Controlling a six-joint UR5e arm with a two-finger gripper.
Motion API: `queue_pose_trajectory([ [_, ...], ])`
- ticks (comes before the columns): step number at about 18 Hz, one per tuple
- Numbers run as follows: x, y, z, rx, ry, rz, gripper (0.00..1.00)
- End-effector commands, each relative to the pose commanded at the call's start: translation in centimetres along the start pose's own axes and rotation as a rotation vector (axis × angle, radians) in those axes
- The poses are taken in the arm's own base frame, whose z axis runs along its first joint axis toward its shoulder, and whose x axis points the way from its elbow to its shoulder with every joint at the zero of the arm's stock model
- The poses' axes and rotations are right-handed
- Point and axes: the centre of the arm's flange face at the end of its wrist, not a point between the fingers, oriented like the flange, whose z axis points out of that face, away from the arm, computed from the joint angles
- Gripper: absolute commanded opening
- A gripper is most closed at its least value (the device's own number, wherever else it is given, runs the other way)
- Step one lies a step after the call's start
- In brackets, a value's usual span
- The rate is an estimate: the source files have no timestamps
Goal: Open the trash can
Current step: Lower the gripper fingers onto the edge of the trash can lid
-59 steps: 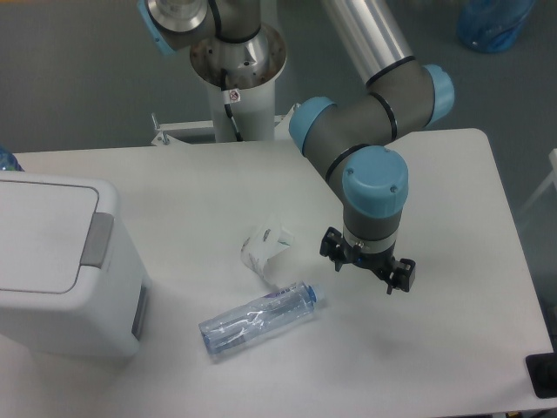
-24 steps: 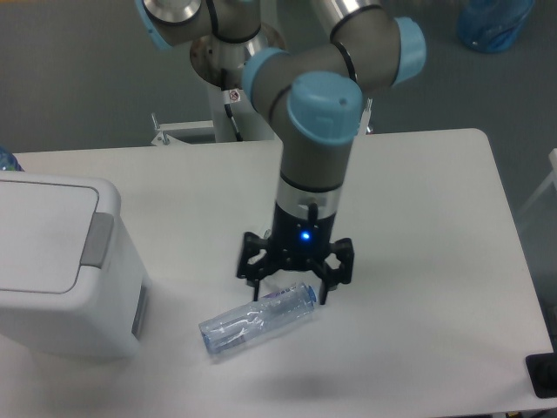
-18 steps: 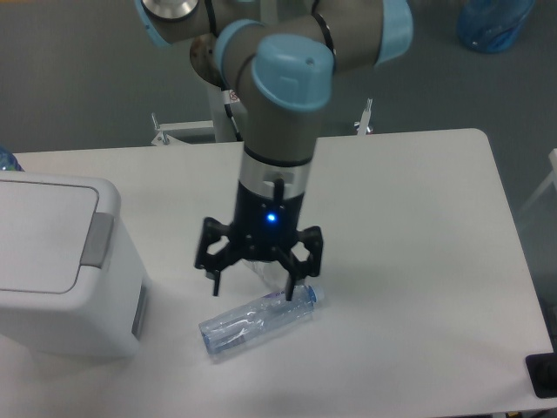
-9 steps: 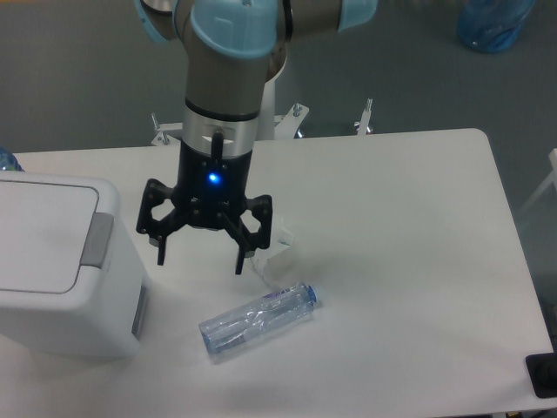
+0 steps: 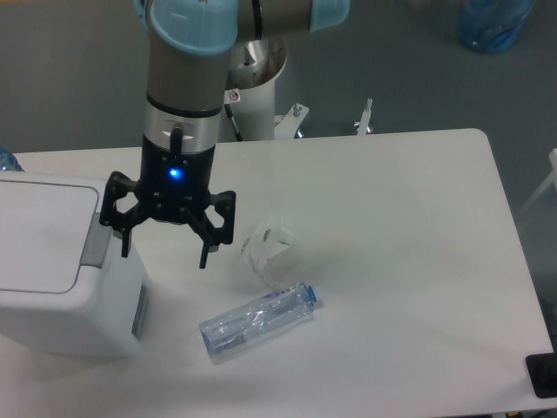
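The trash can (image 5: pixel 52 287) is a large white boxy bin at the left edge of the table. Its flat lid (image 5: pixel 39 231) lies shut, with a grey push tab (image 5: pixel 94 246) on its right edge and a grey slot (image 5: pixel 139 312) on the side wall. My gripper (image 5: pixel 164 257) hangs open just right of the bin, fingers pointing down and spread wide. The left finger sits over the bin's right edge near the push tab. Nothing is between the fingers.
A clear plastic bottle (image 5: pixel 259 318) lies on its side on the table, front centre. A crumpled clear plastic piece (image 5: pixel 265 250) sits just right of the gripper. The robot's white base column (image 5: pixel 252 96) stands behind the table. A black object (image 5: pixel 542 374) shows at the front right corner.
The arm has swept left across the table, from right of the bottle to beside the trash can. The gripper stayed open. Bottle, plastic piece and bin have not moved.
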Motion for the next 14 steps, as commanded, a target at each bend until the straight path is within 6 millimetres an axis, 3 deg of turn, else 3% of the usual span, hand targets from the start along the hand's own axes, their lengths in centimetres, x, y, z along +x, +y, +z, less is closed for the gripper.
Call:
queue_pose_trajectory([
  [4,0.5,0.4,-0.2,0.000,0.005,0.006,1.00],
  [7,1.8,0.3,-2.1,0.031,0.008,0.009,1.00],
  [14,1.6,1.4,0.5,-0.017,0.002,0.003,1.00],
])
